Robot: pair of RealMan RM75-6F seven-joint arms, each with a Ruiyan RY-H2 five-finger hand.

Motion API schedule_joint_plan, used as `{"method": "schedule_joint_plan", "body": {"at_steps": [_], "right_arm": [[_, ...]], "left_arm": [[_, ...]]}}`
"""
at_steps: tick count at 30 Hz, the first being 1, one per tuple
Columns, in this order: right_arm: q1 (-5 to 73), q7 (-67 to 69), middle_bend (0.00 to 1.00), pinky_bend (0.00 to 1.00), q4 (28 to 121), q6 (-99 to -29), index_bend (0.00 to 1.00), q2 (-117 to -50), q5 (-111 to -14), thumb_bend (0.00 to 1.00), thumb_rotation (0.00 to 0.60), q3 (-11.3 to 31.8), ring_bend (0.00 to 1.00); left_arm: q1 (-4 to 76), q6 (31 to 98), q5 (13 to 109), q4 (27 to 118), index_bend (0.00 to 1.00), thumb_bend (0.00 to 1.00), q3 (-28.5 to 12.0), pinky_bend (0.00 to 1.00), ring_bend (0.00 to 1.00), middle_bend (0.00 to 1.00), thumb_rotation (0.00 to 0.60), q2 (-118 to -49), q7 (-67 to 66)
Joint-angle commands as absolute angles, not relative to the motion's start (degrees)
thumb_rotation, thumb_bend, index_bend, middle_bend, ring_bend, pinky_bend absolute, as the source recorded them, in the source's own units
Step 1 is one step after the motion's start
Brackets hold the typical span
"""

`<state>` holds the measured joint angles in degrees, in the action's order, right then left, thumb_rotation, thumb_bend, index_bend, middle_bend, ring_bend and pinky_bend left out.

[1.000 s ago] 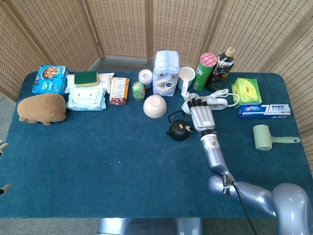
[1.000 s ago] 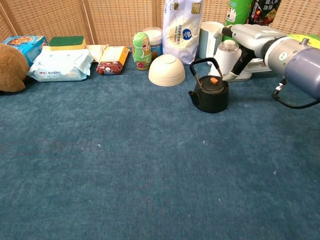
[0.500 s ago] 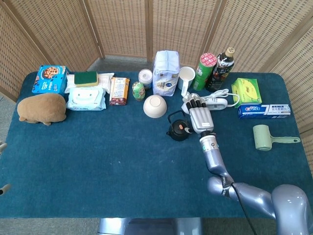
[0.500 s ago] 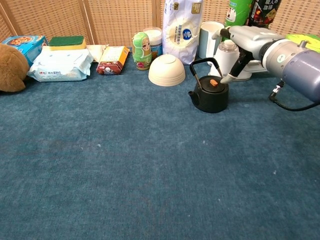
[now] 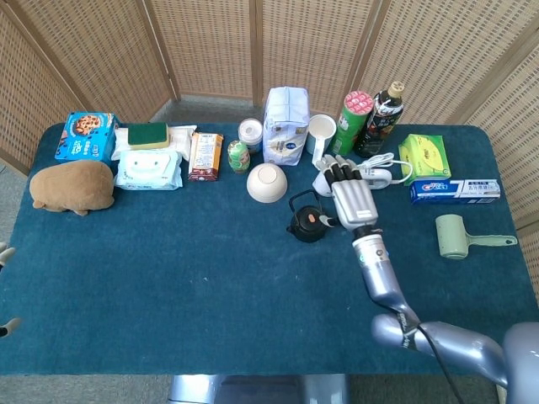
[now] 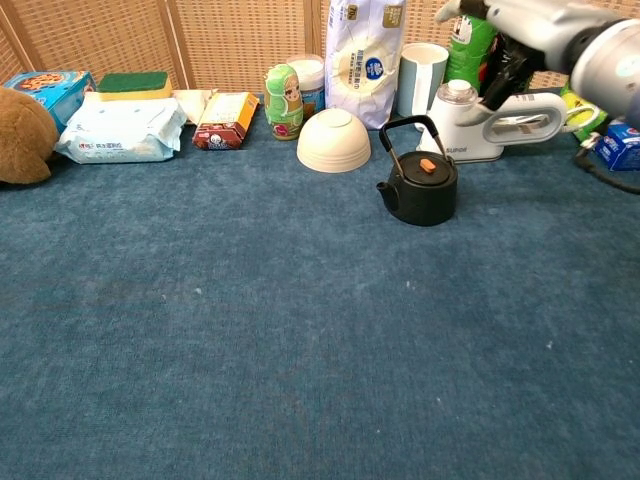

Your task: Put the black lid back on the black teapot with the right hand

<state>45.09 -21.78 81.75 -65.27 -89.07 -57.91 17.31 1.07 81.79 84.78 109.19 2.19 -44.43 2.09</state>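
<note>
Bright, even light, soft faint shadows, both views sharp except the blurred right hand and arm in the chest view, no glare.

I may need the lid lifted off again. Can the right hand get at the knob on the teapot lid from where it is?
Probably yes. The right hand hangs open just right of the teapot, and the orange knob shows uncovered. Only the upright handle arching above the lid might crowd the fingers.

place: staged test room | evidence: desk (image 5: 168,278) under blue cloth | woven rattan screens (image 5: 210,46) behind | groceries and toiletries lined along back edge
</note>
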Motion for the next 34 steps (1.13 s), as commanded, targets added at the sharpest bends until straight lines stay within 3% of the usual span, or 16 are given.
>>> {"method": "schedule_joint_plan", "body": {"at_steps": [1,7,19,34], "right_arm": [[42.32,-20.03,0.06,0.0,85.35,-67.93,0.12,-85.75,-61.7,0.04,0.6,15.44,0.02],[35.0,-16.39,0.06,0.0,90.8,-77.06,0.12,-79.19,-72.6,0.02,0.6,10.17,0.02],[24.53,-8.55,0.07,0.0,86.81,-87.8,0.15,-73.66,-83.99,0.0,0.6,3.07,0.01],[15.53,-11.12,0.03,0.0,93.5,-91.82,0.12,-68.89,-80.39,0.0,0.6,3.15,0.0]], "left_arm": [[1.04,81.85,85.01,109.14,0.0,0.12,2.26,0.04,0.0,0.0,0.6,-44.41,2.18],[0.85,82.25,86.12,108.93,0.0,0.12,2.58,0.04,0.0,0.0,0.6,-44.34,2.33],[0.25,83.53,87.5,108.17,0.0,0.12,2.89,0.04,0.0,0.0,0.6,-43.81,4.41],[-1.63,89.98,89.77,105.51,0.0,0.12,1.6,0.04,0.0,0.0,0.6,-47.8,0.22]]}}
